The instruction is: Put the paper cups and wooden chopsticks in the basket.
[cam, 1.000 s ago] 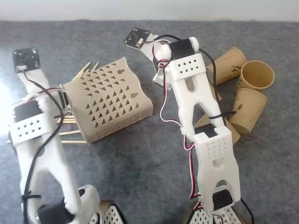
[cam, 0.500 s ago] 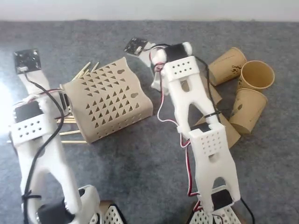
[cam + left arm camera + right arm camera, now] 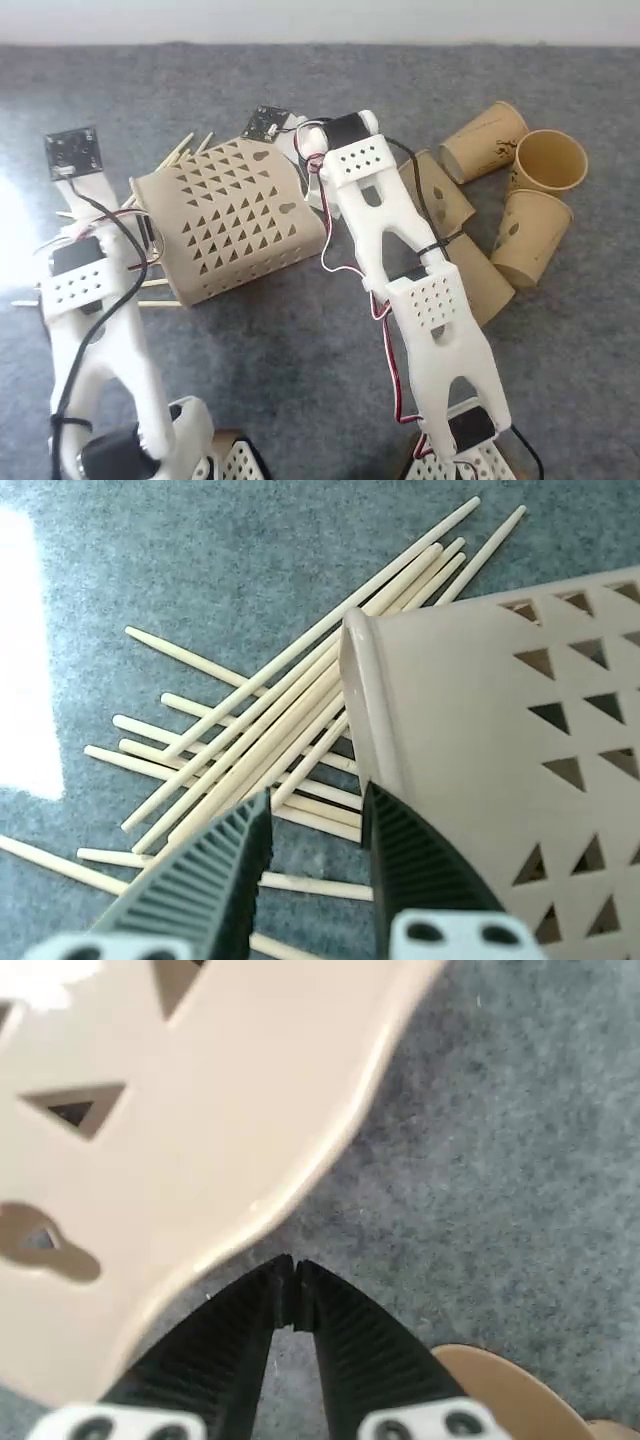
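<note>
The left gripper (image 3: 313, 815) hangs low with its two fingers a little apart and nothing between them. It is just above the heap of chopsticks (image 3: 250, 740) and right beside the base of the basket (image 3: 362, 700). The right gripper (image 3: 292, 1270) has its fingers pressed together on nothing, with the tip close to the wavy edge of the basket on the side toward the cups.

The basket lies tipped over. Its mouth seems turned toward the cups, and the chopsticks are spread at the other end; whether some go inside, I cannot tell. The paper cups (image 3: 530, 235) are all outside it, grouped near the right edge.

I think the basket must first stand with its mouth up. For this, the closed right gripper should push low and slowly on the wall, while the left one keeps off the rim — otherwise the basket may slide over the sticks and scatter them. To pick chopsticks, the left fingers need to open wider and take a few across their middle.

Room is tight at the left side, between base and sticks. The best free place is the near middle of the surface, between the two arms. The right arm reaches over the closest cup (image 3: 448, 200), so a wide swing could knock it.
</note>
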`<state>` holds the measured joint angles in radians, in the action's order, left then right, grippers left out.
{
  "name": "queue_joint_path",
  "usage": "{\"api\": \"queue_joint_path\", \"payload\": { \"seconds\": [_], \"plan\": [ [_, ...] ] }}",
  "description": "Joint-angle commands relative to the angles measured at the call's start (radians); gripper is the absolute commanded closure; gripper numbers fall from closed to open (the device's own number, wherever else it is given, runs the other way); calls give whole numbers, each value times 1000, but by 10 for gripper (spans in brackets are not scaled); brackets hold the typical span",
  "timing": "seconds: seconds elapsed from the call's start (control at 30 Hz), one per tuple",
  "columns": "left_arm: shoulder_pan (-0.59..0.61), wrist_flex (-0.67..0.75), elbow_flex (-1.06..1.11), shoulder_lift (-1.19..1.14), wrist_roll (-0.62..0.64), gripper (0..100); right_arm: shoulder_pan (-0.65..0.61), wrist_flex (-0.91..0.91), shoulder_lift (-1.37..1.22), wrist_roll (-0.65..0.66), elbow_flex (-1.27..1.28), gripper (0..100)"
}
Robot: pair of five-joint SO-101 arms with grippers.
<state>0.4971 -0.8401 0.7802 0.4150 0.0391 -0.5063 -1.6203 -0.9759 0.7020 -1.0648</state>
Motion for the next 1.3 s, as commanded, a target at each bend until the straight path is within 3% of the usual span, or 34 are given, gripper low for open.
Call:
{"api": "queue_joint_path", "payload": {
  "seconds": [0.0,0.4,0.57,0.8,1.03,1.27],
  "plan": [
    [-5,49,24,38,-11,848,-28,1,16,14,-11,991],
    [-5,123,108,21,-87,848,-137,-1,180,14,-11,991],
    [-6,169,56,-209,-98,848,-154,-1,232,14,-11,991],
    [-2,-3,-193,-463,-104,848,-154,-28,268,61,-11,991],
    [2,61,-88,-339,-103,848,-136,-38,268,81,-11,991],
    [11,-37,-28,86,-49,848,-116,-41,268,80,-11,991]
  ]
}}
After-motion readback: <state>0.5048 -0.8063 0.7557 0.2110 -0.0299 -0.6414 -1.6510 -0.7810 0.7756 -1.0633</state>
